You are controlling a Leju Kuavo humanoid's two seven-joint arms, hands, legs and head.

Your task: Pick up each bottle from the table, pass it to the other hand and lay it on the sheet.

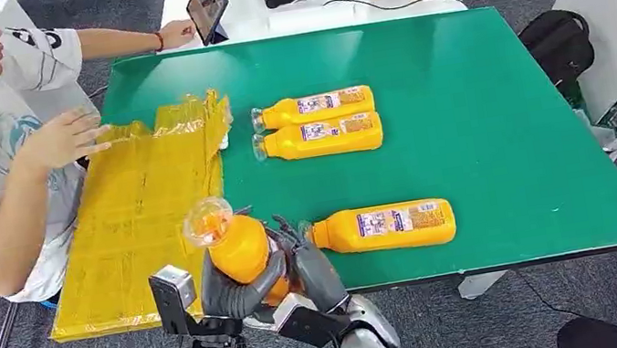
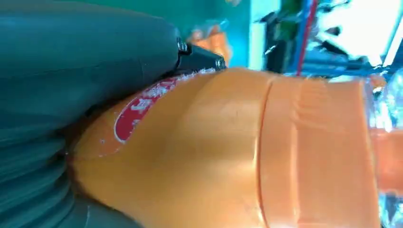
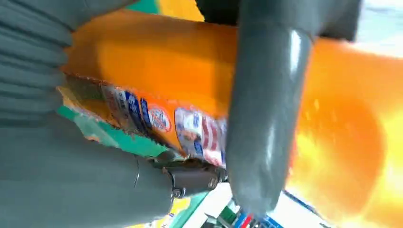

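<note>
Both of my hands meet at the table's near edge, wrapped around one orange juice bottle (image 1: 237,247) held above the edge, its clear cap tilted up toward the camera. My left hand (image 1: 229,294) curls its fingers under and around the body; my right hand (image 1: 312,270) presses against it from the other side, so I see the bottle gripped by both. On the green table (image 1: 480,111) a third bottle (image 1: 384,226) lies on its side just right of my hands, and a pair of bottles (image 1: 319,123) lie side by side farther back. Left of me, a yellow sheet (image 1: 140,213) hangs partly over the table's edge, with a seated person's hand (image 1: 64,138) raised by its far end.
</note>
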